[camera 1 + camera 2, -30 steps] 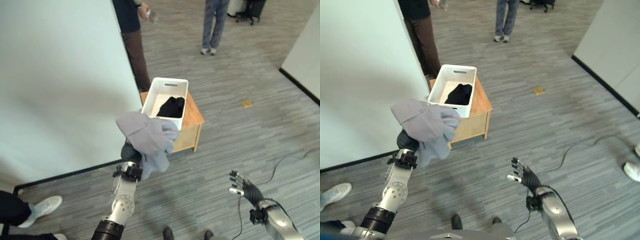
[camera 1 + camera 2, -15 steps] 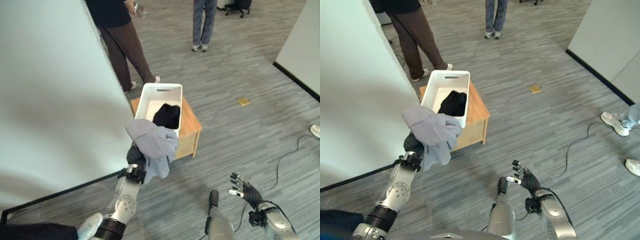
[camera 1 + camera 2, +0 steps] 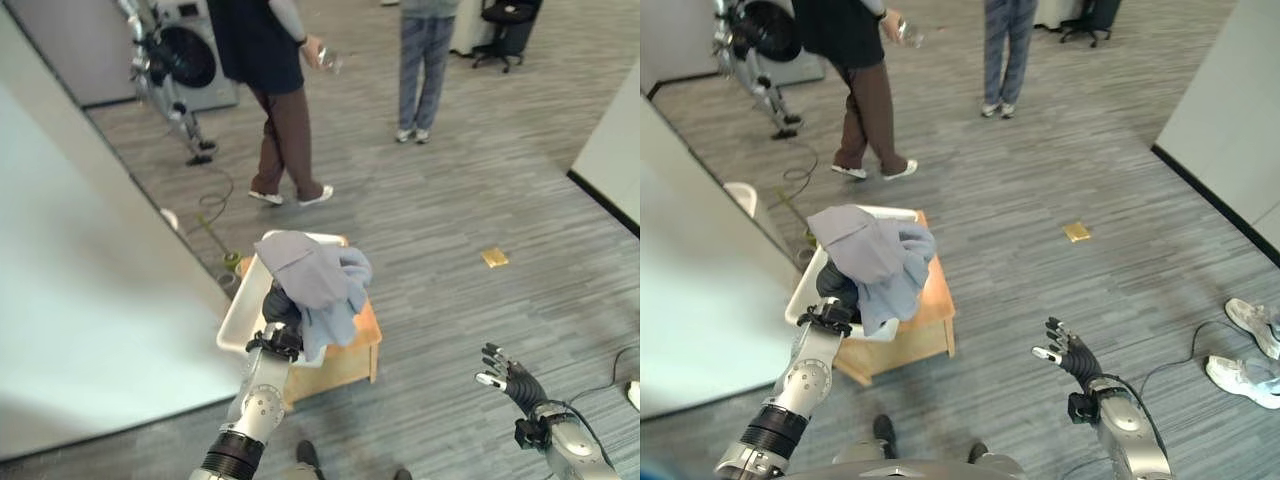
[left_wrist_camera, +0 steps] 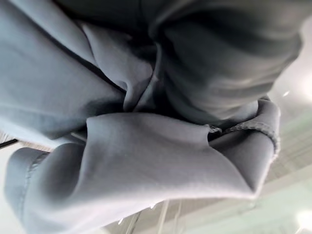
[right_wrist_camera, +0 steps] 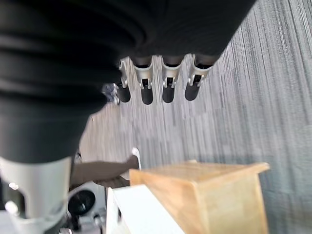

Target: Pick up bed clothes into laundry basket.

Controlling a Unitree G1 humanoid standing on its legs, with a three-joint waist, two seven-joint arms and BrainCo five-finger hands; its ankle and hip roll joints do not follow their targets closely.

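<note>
Overhead, left hand (image 3: pixel 279 306) gripping grey garment (image 3: pixel 312 275), basket (image 3: pixel 240 318) below

A low wooden table (image 3: pixel 902 335) stands on grey plank flooring (image 3: pixel 470 190) just below centre frame. Toward the top centre, a person in dark brown trousers (image 3: pixel 283 140) walks with a small clear object in hand. Right of that person stands another in blue jeans (image 3: pixel 420 70). A washing machine (image 3: pixel 190 60) sits at the upper left, and a black office chair (image 3: pixel 505 25) at the upper right. A small yellow scrap (image 3: pixel 494 258) lies on the floor at mid right. White shoes (image 3: pixel 1247 350) show at the right edge.
</note>
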